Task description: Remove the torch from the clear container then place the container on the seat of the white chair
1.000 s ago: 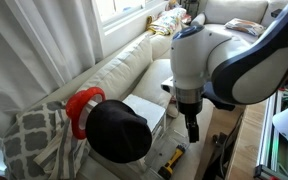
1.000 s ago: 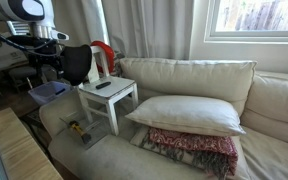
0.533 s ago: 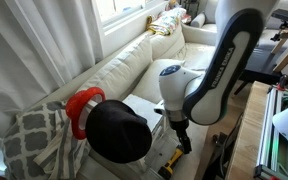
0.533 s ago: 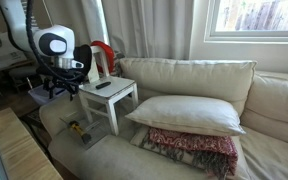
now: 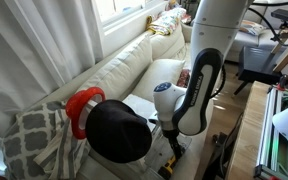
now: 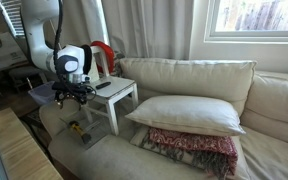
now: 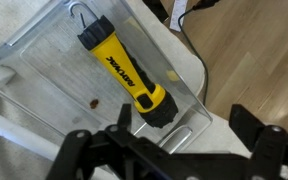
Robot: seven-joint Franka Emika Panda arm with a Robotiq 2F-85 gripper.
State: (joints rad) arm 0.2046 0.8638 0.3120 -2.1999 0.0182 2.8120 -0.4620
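Observation:
The torch, yellow with a black head, lies diagonally inside the clear container. My gripper hangs open just above it, one finger on each side of the torch's black head, holding nothing. In both exterior views the gripper points down over the torch, which sits low in front of the white chair. The container's walls are barely visible there.
A small white chair stands right beside the arm, with a dark remote on it. A black and red object sits behind it. A cream pillow and red patterned blanket lie on the seat. A wooden surface is nearby.
The arm has come down from high above the container to just over it. The gripper stayed open. The torch and container have not moved.

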